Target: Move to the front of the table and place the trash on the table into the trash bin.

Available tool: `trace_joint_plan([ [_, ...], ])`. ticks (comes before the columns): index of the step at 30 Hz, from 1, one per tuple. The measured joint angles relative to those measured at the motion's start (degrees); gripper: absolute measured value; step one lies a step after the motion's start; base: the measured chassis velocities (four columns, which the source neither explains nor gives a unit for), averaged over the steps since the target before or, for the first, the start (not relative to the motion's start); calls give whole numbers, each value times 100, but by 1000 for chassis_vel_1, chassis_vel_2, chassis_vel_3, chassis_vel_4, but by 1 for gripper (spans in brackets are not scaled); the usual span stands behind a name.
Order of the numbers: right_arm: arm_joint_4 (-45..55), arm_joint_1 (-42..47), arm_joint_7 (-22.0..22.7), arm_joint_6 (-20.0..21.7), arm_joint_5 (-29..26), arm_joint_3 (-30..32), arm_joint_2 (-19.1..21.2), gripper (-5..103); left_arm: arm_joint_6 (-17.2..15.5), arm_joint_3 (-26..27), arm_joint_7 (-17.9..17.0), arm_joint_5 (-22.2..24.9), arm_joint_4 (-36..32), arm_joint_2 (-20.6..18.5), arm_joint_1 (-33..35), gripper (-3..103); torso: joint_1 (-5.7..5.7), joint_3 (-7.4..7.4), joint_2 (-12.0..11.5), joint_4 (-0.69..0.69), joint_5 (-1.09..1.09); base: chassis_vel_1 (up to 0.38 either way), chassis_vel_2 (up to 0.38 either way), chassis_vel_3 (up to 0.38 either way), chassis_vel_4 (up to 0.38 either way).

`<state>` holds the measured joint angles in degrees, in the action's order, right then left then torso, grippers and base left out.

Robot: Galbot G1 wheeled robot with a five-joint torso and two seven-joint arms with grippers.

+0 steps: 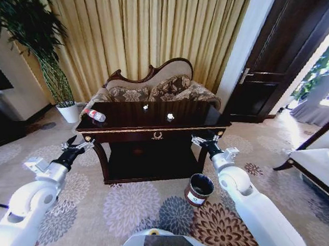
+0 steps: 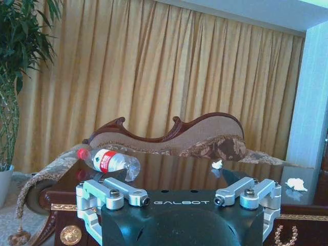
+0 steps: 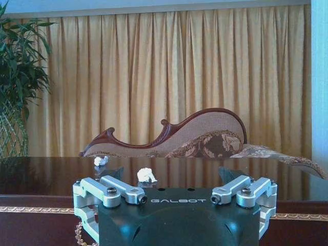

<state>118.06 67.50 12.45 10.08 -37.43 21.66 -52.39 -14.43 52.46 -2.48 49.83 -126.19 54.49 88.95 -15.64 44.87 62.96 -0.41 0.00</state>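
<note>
The dark glossy table stands straight ahead with its gold emblem facing me. A clear bottle with a red cap lies on its left end, also seen in the left wrist view. Two white crumpled scraps rest on the top, and the right wrist view shows them too. The round dark trash bin sits on the carpet by the table's front right leg. My left gripper hovers open off the front left corner. At the front right corner my right gripper is open.
A patterned sofa stands close behind the table before gold curtains. A white plant pot is at the back left, a dark door at the back right, and a pale seat on the right. Flowered carpet lies in front.
</note>
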Motion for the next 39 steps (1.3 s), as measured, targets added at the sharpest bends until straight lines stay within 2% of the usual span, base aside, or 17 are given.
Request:
trace_joint_plan([
  [10,-53,-18,-41,27,52,-79,-25,100,-42,14,-12,12,18,-32,-14,100,1,0,1,1,1,-95,107,101,-105],
  [26,-60,37,-51,96,332,-245,-60,100,-46,-3,-21,-10,8,5,4,100,-6,3,-3,1,2,-253,255,248,-256],
  [30,-85,-26,44,360,117,-338,10,100,-49,12,-40,-9,-29,13,42,100,-6,3,-4,0,0,-32,14,23,-20],
  [32,-24,-184,216,819,-260,-410,175,100,-50,19,-43,-9,-40,12,64,100,6,-3,3,0,0,12,-33,-18,21],
  [33,-24,-184,216,819,-260,-410,175,100,-50,19,-43,-9,-40,12,64,100,6,-3,3,0,0,23,-67,-36,42],
  [39,-150,-748,466,1463,-749,-781,419,100,-55,-1,-44,-15,-56,28,53,100,5,-1,2,1,0,40,-34,-31,43],
])
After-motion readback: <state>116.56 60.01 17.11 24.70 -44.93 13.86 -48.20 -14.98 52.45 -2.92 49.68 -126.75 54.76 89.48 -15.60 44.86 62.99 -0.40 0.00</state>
